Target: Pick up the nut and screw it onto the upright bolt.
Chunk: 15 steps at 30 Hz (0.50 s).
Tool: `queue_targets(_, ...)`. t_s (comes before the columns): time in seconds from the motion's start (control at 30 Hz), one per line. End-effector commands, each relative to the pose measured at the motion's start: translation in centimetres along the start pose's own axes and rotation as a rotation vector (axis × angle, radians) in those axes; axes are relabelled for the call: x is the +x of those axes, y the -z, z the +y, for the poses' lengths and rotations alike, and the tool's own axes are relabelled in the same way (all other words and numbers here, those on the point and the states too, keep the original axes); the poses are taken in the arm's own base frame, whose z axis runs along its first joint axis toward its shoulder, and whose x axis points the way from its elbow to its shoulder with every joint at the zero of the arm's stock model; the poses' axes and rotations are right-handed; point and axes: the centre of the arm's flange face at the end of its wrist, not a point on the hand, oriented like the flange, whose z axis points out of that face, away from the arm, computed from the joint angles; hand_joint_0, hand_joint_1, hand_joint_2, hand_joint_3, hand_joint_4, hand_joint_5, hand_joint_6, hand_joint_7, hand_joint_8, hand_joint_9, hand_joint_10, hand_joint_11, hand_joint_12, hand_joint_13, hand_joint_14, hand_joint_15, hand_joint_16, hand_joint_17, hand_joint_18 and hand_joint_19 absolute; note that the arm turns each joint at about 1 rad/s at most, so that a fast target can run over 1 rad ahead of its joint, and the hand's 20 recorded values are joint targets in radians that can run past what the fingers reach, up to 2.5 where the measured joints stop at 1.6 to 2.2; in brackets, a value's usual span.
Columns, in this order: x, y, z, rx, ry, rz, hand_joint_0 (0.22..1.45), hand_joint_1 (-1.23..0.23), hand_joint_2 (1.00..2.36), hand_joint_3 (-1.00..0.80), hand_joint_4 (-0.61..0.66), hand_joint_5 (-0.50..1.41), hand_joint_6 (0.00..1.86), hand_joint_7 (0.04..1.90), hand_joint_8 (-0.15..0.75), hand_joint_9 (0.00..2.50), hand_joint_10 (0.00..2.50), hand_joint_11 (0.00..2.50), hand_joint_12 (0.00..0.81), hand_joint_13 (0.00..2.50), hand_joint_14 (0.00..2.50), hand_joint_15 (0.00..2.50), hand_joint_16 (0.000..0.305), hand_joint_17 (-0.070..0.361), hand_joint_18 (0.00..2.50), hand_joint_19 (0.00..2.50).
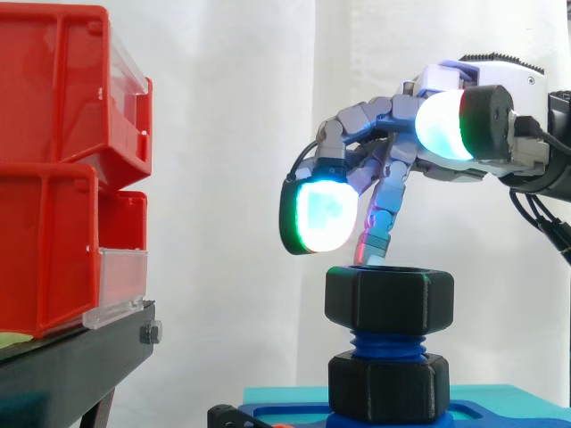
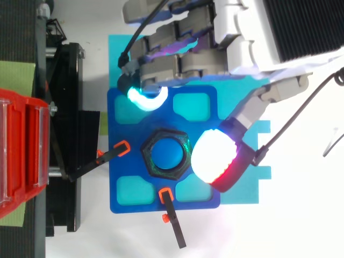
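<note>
You have two black hexagonal plastic nuts on one upright blue threaded bolt [image 1: 387,344]: upper nut [image 1: 389,299] at the bolt's top, lower nut [image 1: 387,385] at its base, on the blue plate [image 2: 121,107]. Hand [image 1: 419,152] hovers over the upper nut, fingers spread wide, gripping nothing. Two red plastic bins stacked at left, upper bin [image 1: 53,89] on lower bin [image 1: 45,250]; contents hidden.

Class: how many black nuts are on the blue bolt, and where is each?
2. The upper nut sits at the top of the blue bolt; the lower nut is at its base. From above, the upper hides the lower.
</note>
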Motion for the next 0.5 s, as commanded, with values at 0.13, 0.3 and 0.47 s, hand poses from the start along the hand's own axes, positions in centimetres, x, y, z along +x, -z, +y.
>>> queue_targets(0.13, 2.0, -0.5, 1.9, 0.019, -0.001, 0.009, 0.51, -0.15, 1.0, -0.5, 0.21, -0.09, 0.5, 0.73, 0.234, 1.11, 0.0, 0.0, 0.195, 0.7, 0.0, 0.0, 0.02, 0.045, 0.36, 0.0)
queue_targets(0.3, 3.3, -0.5, 2.8, 0.024, -0.006, 0.007, 0.5, -0.15, 1.0, -0.5, 0.21, -0.1, 0.5, 0.68, 0.223, 1.01, 0.0, 0.0, 0.204, 0.63, 0.0, 0.0, 0.023, 0.051, 0.3, 0.0)
queue_targets(0.47, 3.6, -0.6, 3.2, 0.025, -0.008, 0.012, 0.5, -0.14, 1.0, -0.5, 0.2, -0.11, 0.5, 0.65, 0.21, 0.93, 0.0, 0.0, 0.218, 0.56, 0.0, 0.0, 0.025, 0.056, 0.2, 0.0)
